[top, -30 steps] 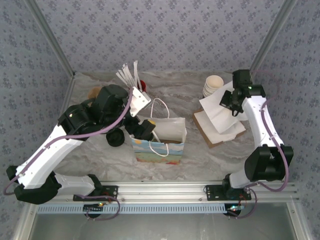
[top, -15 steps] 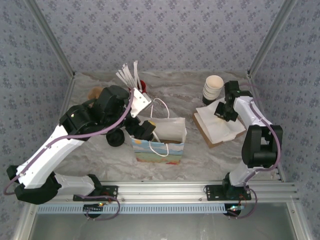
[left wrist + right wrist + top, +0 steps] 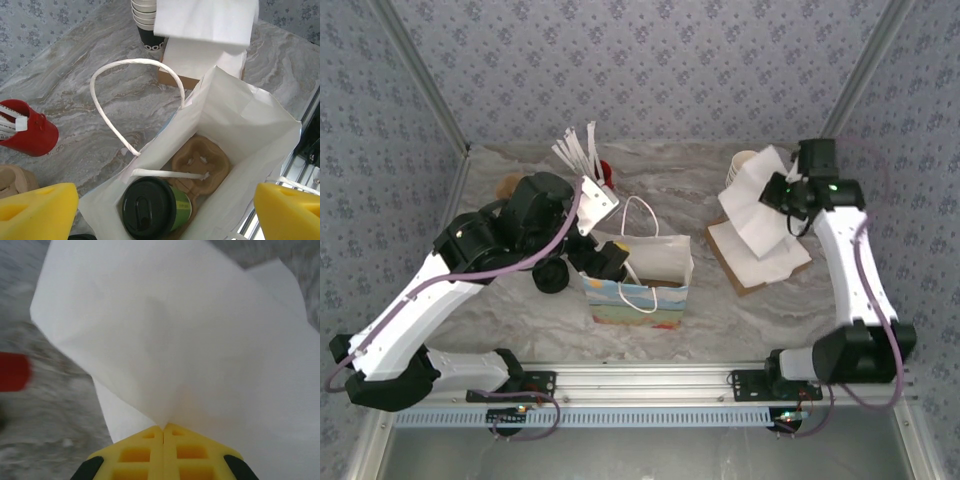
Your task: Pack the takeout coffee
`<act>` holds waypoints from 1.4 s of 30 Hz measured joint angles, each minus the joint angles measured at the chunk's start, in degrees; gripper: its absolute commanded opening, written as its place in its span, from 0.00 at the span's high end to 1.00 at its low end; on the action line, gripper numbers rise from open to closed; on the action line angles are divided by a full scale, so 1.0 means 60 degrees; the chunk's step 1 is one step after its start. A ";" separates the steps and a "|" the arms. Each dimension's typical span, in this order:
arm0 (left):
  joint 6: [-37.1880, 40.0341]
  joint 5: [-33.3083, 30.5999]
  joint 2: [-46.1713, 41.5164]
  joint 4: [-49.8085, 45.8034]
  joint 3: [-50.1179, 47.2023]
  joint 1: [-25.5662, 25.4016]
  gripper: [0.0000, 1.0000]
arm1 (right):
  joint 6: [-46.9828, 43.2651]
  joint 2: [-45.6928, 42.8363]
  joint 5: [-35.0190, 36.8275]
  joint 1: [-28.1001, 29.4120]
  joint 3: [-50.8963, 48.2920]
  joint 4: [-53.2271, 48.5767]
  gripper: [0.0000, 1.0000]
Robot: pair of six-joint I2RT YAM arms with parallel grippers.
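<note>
Coffee [image 3: 148, 209] sits inside the white gift bag [image 3: 240, 125], in a brown pulp tray [image 3: 202, 160], by the middle of the worktop's [image 3: 680, 170] near edge. I see my left gripper [image 3: 164, 210] spread wide above the bag's mouth. My right gripper [image 3: 163, 429] is clenched on a white paper sheet [image 3: 175, 340], held above the far right corner.

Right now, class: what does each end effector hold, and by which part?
The right end effector pinches a white napkin by a bunched bit of its edge. The left end effector stands open over the bag, holding nothing.
</note>
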 measured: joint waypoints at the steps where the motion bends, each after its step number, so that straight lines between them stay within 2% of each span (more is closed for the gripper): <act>1: -0.0015 -0.0004 -0.0062 0.0015 -0.0029 0.0000 0.09 | 0.0033 -0.0372 -0.0164 0.0000 0.0357 -0.0091 1.00; 8: -0.0062 -0.0222 -0.0441 0.0240 -0.0237 0.0000 0.09 | 0.0375 -0.1687 -0.1381 0.0000 0.2218 -0.0452 1.00; 13: -0.0164 -0.0568 -0.0597 0.0503 -0.0415 0.0000 0.08 | 0.0794 -0.1792 -0.2517 0.0062 0.2998 -0.0568 1.00; 18: -0.0291 -0.1078 -0.0911 0.0787 -0.0729 0.0000 0.05 | 0.1166 -0.1909 -0.3599 0.0532 0.3209 -0.0426 1.00; 21: -0.0350 -0.1293 -0.1147 0.1005 -0.0918 0.0000 0.04 | 0.1297 -0.2000 -0.4146 0.1220 0.3209 -0.0186 1.00; 25: -0.0452 -0.1457 -0.1275 0.1158 -0.1075 0.0011 0.04 | 0.1286 -0.2022 -0.4444 0.2619 0.3209 0.0087 1.00; 32: -0.0659 -0.1494 -0.1257 0.1260 -0.1311 0.0153 0.04 | 0.0882 -0.2000 -0.4430 0.4462 0.3038 0.0277 1.00; 38: -0.0845 -0.1450 -0.1348 0.1290 -0.1504 0.0528 0.04 | 0.0401 -0.1752 -0.4095 0.5799 0.2189 0.0408 1.00; 42: -0.0998 -0.1341 -0.1574 0.1315 -0.1883 0.0747 0.04 | 0.0120 -0.1515 -0.3799 0.6240 0.1439 0.0452 1.00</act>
